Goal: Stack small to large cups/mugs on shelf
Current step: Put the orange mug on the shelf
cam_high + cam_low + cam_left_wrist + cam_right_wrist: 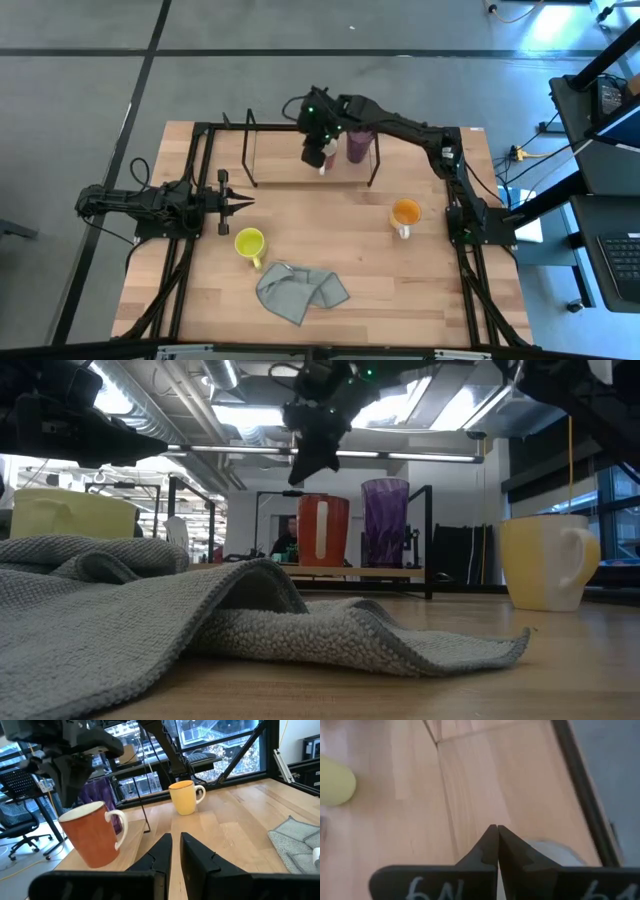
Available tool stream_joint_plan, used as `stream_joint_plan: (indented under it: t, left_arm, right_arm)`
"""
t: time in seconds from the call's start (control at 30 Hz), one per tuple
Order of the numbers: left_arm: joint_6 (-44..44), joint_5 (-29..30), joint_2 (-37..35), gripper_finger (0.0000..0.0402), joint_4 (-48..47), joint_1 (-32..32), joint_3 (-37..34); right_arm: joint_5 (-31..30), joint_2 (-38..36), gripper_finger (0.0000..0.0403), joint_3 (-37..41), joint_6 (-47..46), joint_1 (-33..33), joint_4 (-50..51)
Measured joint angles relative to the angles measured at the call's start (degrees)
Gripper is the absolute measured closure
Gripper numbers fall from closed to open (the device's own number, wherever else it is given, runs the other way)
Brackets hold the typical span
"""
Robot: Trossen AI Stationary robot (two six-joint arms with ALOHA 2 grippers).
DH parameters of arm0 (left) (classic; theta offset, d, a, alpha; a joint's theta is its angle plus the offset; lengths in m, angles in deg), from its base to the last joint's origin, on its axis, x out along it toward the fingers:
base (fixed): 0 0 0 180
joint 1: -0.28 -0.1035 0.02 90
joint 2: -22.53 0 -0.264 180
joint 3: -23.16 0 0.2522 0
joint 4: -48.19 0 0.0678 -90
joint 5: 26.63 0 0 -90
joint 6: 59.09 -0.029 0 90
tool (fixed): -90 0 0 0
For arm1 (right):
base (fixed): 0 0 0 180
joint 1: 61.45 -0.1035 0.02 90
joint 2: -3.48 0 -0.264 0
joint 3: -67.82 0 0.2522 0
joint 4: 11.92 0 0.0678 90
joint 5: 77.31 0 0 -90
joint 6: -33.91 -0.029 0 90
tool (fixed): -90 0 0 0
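A reddish-orange mug with a white handle (322, 530) and a taller purple tumbler (385, 522) stand side by side on the black wire shelf (250, 150) at the table's far middle. My right gripper (308, 460) is shut and empty, just above the reddish mug and clear of it; the mug's white rim (555, 852) shows below the fingers. The orange mug (405, 213) stands on the table at the right. The small yellow mug (249, 242) stands left of centre. My left gripper (238, 203) is shut and empty, raised over the table's left side.
A crumpled grey cloth (300, 290) lies near the table's front edge, between the two loose mugs. The shelf's left half (280, 165) is bare wood. The black table frame (200, 150) runs along the table's left, right and far edges.
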Motion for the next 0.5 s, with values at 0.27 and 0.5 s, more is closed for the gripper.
stream_joint_plan:
  t: [0.27, 0.5]
  left_arm:
    - [0.00, 0.00, 0.00, 0.0369, 0.00, -0.01, 0.00]
    - [0.00, 0.00, 0.00, 0.0369, 0.00, 0.00, -0.02]
  right_arm:
    - [3.29, 0.00, 0.0398, 0.05, -0.68, -0.64, 5.55]
    - [3.52, 0.00, 0.0398, 0.12, -0.86, -2.17, 7.02]
